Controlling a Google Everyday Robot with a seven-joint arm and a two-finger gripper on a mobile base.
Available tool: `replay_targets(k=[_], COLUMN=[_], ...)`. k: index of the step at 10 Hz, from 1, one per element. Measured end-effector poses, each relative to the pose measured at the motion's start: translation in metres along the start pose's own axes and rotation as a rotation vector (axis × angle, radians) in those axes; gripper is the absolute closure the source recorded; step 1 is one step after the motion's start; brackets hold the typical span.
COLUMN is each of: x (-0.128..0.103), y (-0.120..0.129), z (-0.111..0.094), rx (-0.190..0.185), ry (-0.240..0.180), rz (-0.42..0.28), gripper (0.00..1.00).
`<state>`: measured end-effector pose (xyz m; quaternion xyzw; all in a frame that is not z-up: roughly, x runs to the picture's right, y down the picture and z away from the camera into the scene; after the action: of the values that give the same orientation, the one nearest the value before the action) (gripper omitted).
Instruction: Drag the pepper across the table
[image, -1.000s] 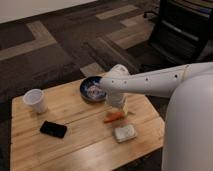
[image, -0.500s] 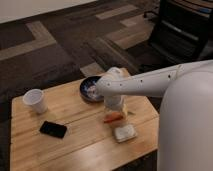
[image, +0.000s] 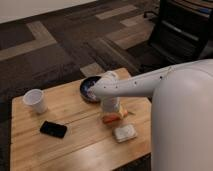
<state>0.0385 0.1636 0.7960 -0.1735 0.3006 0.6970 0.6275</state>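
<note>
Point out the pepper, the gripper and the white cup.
pepper (image: 111, 119): camera view, on its orange body just below the gripper.
gripper (image: 110, 111): camera view, at its lower end above the pepper.
white cup (image: 35, 101): camera view, on its side wall.

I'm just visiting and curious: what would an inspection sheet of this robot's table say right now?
Surface: light wooden table, its top unbroken.
Job's things: orange pepper lying flat beside the arm's end.
Clutter: white cup, black phone, dark bowl, white pad.
Grippers: gripper down at the table, right above the pepper.
Cables: nothing seen.
Surroundings: patterned carpet, black office chair behind.
</note>
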Motion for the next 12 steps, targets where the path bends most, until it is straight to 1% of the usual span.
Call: replay_targets(k=[1,2,3,4,5,6,7,8,9,10,11,12], x=[0.003,0.007,0.010,0.015,0.019,0.018,0.017,0.009,0.004,0.002,0.003,0.002], y=[-0.006,-0.018,-0.033,-0.056,-0.086,-0.107,-0.142,-0.171,-0.180,-0.176,-0.180,-0.177], z=[0.002,0.007,0.014,0.027,0.040,0.042,0.036,0.018,0.006,0.005,0.005,0.004], rx=[0.013,0.032,0.048,0.070,0.094,0.109,0.145,0.177,0.176,0.172,0.175,0.174], ry=[0.001,0.010,0.028,0.061,0.096,0.106,0.101,0.072,0.051,0.049,0.048,0.047], rz=[0.014,0.042,0.085,0.152,0.243,0.306,0.392,0.456,0.484,0.480,0.484,0.481], gripper=[0.35,0.35,0.35,0.35,0.35,0.35,0.35,0.35,0.35,0.35,0.35,0.35])
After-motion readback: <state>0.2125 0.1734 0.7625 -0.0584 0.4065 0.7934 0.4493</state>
